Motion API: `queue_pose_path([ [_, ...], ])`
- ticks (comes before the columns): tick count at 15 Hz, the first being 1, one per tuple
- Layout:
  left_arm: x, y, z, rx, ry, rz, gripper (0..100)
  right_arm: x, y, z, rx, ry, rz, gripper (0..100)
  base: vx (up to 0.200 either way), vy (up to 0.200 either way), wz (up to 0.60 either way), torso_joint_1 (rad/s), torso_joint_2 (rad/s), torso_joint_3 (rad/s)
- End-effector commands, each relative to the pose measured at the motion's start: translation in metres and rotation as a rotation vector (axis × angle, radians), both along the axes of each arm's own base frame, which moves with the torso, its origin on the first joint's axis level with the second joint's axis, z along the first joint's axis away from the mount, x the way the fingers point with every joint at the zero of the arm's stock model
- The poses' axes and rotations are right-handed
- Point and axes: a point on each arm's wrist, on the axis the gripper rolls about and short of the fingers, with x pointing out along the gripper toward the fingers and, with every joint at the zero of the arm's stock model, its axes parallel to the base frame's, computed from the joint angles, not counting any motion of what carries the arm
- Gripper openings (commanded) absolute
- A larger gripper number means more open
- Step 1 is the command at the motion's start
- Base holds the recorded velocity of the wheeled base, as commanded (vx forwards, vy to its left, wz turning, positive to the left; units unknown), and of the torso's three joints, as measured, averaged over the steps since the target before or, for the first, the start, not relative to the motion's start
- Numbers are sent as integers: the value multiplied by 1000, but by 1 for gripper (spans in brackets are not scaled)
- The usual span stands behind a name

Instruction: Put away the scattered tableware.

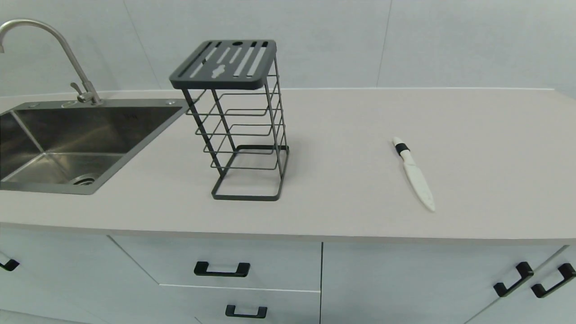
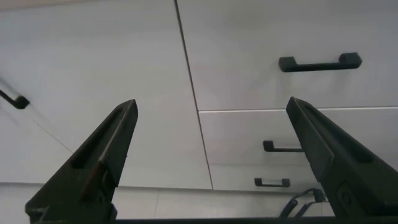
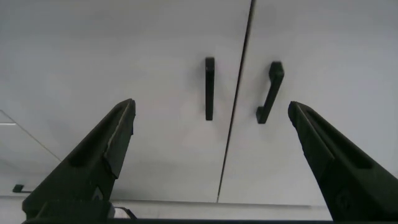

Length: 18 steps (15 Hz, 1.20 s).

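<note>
Pale bench (image 1: 360, 117) carries a white knife (image 1: 414, 173) flat at right, well apart from the slotted rack (image 1: 238, 121) meant, I judge, to hold it. Left claw (image 2: 211, 104) and right claw (image 3: 211, 104) gape released, facing cabinet fronts (image 2: 124, 50).

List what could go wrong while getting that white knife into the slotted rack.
1. The knife lies flat on the counter, so a grasp may push it rather than lift it.
2. The slots in the knife rack look narrow; a tilted blade could miss them or tip the wire frame.
</note>
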Motion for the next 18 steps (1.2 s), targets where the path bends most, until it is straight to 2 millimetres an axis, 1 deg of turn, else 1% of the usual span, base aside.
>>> queue_pose_path([
  [1, 0, 0, 0, 0, 1, 0, 100, 0, 0, 0, 1, 1, 0, 100, 0, 0, 0, 100, -505, -222],
  [6, 0, 0, 0, 8, 1, -8, 100, 0, 0, 0, 1, 1, 0, 100, 0, 0, 0, 362, -488, -237],
  [16, 0, 0, 0, 0, 0, -8, 100, 0, 0, 0, 0, 1, 0, 100, 0, 0, 0, 285, -540, -255],
  [18, 0, 0, 0, 0, 0, -6, 100, 0, 0, 0, 0, 1, -1, 100, 200, 0, 0, 307, -581, -288],
])
